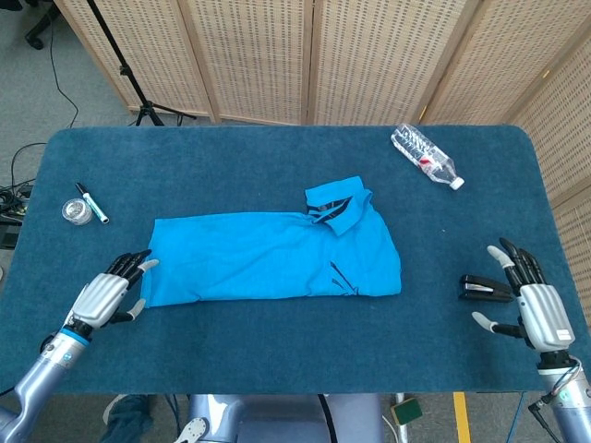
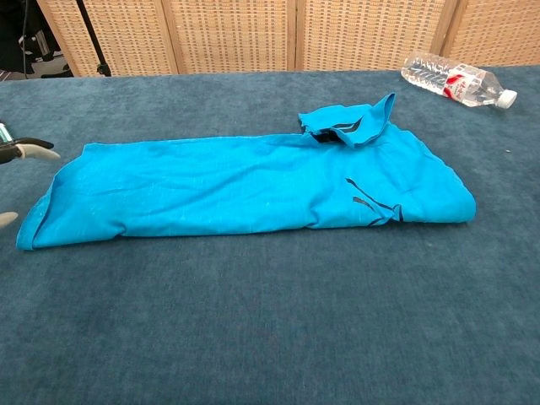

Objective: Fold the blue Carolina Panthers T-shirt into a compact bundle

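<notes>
Beside the T-shirt [image 1: 272, 257], left hand [image 1: 103, 297] and right hand [image 1: 538, 309] hover empty, fingers spread wide.

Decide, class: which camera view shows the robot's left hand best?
The head view: the whole left hand shows, fingers apart, just off the T-shirt. The chest view catches only fingertips at its left edge.

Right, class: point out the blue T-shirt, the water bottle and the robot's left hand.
blue T-shirt [image 1: 249, 258], head view, on the folded body.
water bottle [image 1: 423, 153], head view, on its clear middle.
left hand [image 1: 103, 296], head view, on the back of the hand.
</notes>
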{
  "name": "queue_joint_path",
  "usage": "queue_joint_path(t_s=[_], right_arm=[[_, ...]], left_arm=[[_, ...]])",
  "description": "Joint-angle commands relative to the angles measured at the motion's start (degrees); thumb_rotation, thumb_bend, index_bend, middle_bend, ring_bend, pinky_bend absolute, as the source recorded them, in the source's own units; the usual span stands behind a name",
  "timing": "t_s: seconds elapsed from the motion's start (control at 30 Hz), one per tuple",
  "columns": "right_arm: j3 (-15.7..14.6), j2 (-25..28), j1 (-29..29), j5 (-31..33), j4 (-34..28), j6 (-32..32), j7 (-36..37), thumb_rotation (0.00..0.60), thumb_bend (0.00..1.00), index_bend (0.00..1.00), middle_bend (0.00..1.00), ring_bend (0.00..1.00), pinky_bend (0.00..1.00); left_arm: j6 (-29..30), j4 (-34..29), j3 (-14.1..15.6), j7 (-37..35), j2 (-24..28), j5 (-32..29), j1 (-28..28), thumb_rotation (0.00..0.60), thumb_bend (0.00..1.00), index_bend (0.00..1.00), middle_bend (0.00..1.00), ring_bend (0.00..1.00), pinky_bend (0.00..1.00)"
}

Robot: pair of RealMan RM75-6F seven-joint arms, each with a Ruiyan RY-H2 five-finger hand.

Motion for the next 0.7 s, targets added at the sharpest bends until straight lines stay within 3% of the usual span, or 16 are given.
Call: queue_joint_path(t_s=[0.03,0.13,0.43,0.7], right_arm=[[-0.01,0.09,-0.13,-0.34,0.02,0.02,0.3,0.6,0.0,0.08,0.0,0.0,0.0],[-0.04,0.18,-0.25,-0.83,-0.02,0.0,0.72,0.6,0.0,0.08,0.0,0.0,0.0],[0.22,0.29,-0.5,-1.09,-0.16,-0.38,1.31,0.6,0.0,0.08,0.0,0.0,0.0],[0.58,0.33,-0.53,-0.92,0.09,-0.87,2.11,0.6,0.0,0.08,0.0,0.0,0.0]], left_arm=[[0.13,2.5,0.77,-1.48,-0.7,0.28,0.74,0.6,0.45,0.0,0.0,0.0,0.0],[-0.18,5.7,1.35,-3.4,-1.99,1.37,0.44,0.6,0.43,0.0,0.0,0.0,0.0],[0.54,12.46,3.08,-6.26,-5.3,4.41,0.11,0.6,0.21,0.0,0.0,0.0,0.0],[-0.03,16.85,1.64,-6.59,-8.34,2.68,0.29,0.6,0.21,0.0,0.0,0.0,0.0]])
